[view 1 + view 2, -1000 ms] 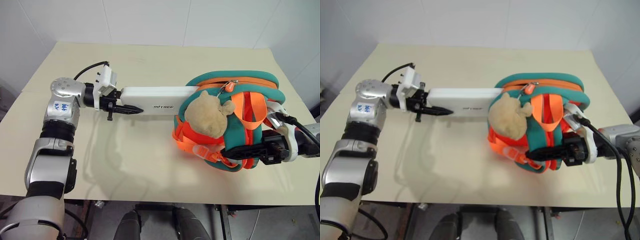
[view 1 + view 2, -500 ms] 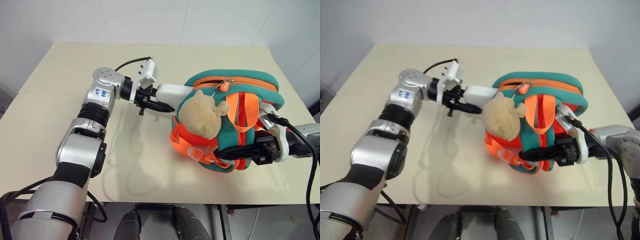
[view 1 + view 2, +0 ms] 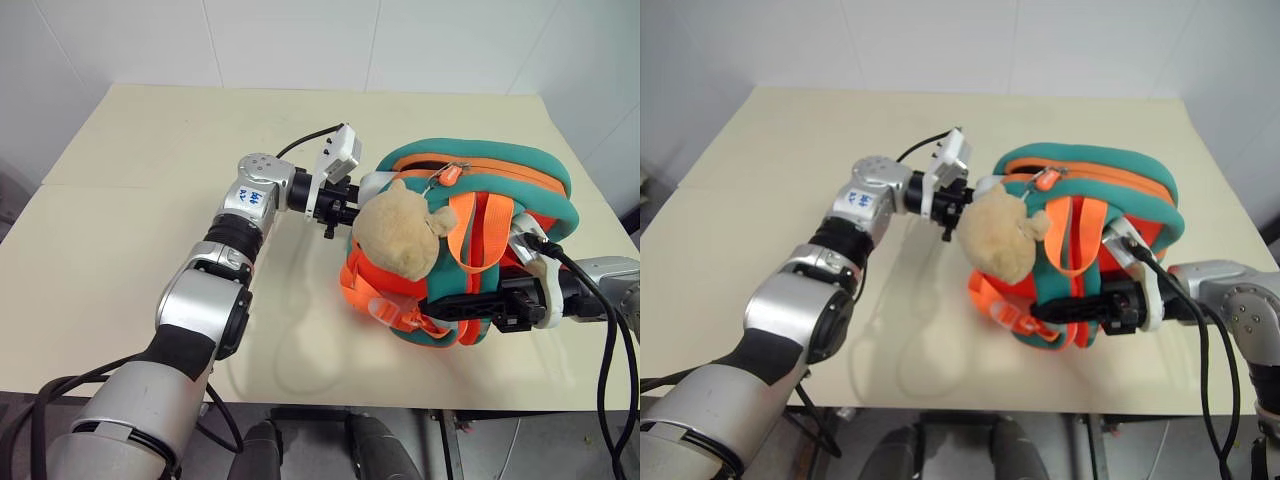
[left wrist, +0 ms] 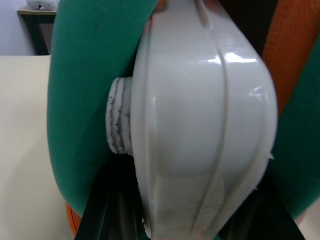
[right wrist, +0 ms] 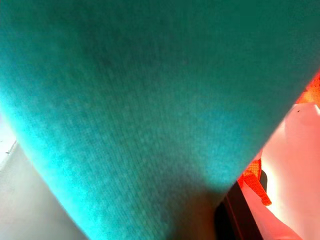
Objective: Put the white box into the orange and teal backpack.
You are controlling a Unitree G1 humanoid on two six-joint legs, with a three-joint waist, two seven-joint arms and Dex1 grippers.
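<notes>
The left fingers (image 3: 345,210) grip the white box (image 3: 372,184) — nearly inside the orange and teal backpack (image 3: 500,180); right fingers (image 3: 455,306) clench its 5 o'clock trim. Push level toward 3 o'clock — brace firmly.

Cream-coloured table (image 3: 130,230) with a smooth matte top, set against white walls. Resting directly on its right half: orange and teal backpack (image 3: 500,175), lying with teal rim and orange straps turned up, tan plush toy (image 3: 395,238) against its near-left side. Remaining tabletop plain, faintly shadowed.
</notes>
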